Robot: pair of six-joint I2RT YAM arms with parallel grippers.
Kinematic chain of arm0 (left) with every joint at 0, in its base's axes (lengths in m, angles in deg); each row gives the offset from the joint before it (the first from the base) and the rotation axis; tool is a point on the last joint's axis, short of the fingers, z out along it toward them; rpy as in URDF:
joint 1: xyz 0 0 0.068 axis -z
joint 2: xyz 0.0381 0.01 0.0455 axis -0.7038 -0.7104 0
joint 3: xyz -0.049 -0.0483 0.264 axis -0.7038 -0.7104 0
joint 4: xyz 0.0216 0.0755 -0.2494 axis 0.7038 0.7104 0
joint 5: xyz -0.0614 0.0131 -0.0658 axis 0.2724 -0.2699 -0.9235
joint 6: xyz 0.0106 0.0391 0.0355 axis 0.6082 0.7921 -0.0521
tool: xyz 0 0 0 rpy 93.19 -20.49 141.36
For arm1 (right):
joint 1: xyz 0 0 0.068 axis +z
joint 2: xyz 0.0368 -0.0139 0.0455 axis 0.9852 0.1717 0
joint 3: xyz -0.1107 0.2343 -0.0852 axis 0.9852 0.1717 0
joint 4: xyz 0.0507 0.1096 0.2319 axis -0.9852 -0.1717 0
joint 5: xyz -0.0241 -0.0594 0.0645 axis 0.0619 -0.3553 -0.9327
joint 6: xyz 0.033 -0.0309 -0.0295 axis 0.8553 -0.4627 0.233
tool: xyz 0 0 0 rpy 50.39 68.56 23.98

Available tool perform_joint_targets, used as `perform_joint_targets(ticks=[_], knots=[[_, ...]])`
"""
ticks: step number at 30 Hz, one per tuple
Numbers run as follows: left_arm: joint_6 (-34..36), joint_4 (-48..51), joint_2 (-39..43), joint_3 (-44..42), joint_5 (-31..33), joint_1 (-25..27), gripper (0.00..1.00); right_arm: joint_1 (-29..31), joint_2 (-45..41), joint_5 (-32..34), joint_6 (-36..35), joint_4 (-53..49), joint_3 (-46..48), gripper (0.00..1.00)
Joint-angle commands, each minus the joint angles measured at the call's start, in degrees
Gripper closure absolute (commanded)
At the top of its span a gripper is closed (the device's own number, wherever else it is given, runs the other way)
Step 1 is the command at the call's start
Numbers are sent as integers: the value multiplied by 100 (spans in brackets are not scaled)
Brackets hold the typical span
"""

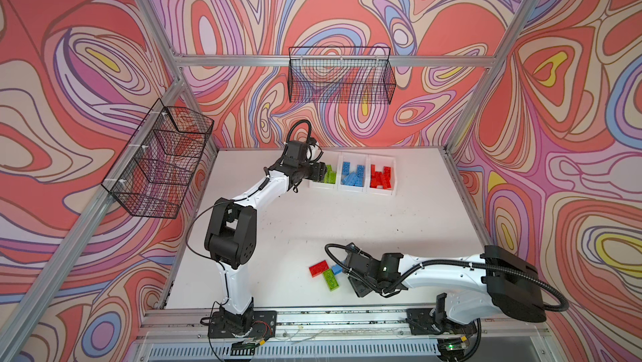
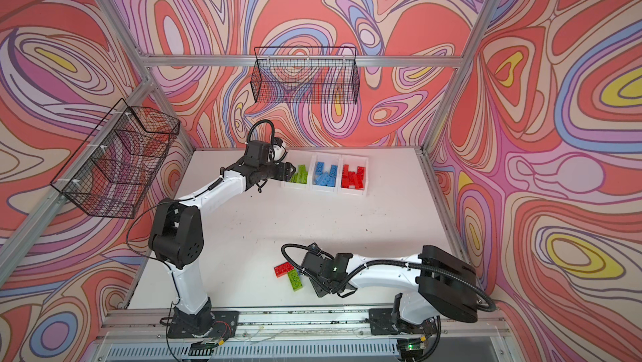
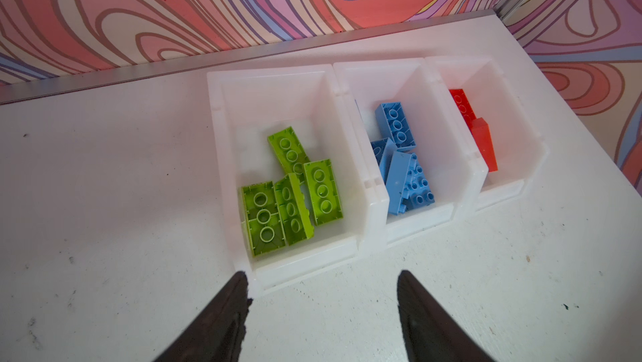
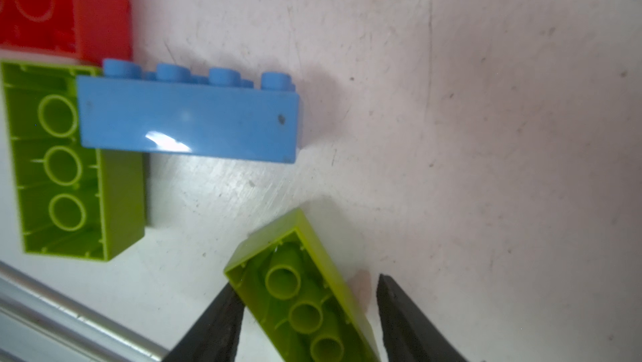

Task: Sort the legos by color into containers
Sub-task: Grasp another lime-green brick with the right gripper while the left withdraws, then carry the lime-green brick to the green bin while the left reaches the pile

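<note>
Three white bins [image 1: 351,189] stand joined in a row at the far edge of the white table [image 1: 347,224]. The left bin [image 3: 264,99] holds the green bricks [image 3: 288,190]; four are visible in the left wrist view, most with the hollow underside up. The middle bin [image 3: 427,106] holds the blue bricks [image 3: 403,169], piled at mixed angles. The right bin [image 3: 503,99] holds the red bricks [image 3: 481,138], partly hidden behind its wall in that view. The left gripper [image 3: 322,275] hangs at the front of the left bin; its jaws stand wide apart and hold nothing. Four loose bricks lie near the front edge of the table, well apart from the bins. In both top views three of them show: a red brick [image 1: 319,268], a loose green brick [image 1: 330,279] touching it, and a blue brick [image 1: 336,269] partly covered by the right arm. The right wrist view shows the blue brick on its long side, studs pointing sideways, with one end over the loose green brick, which lies underside up. The right gripper [image 4: 307,282] is low over the table, with its jaws on either side of a second green brick [image 4: 305,308], also underside up. One finger [image 4: 215,329] touches a corner of that brick; a narrow gap shows at the other finger. The jaws are apart and not clamped.
</note>
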Motion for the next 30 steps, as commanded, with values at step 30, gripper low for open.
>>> perform_joint_targets(ticks=[30], knots=[[1058, 1020, 3171, -3305, 238, -577, 27, -3209, 975, -807, -1714, 1274, -2840, 72]])
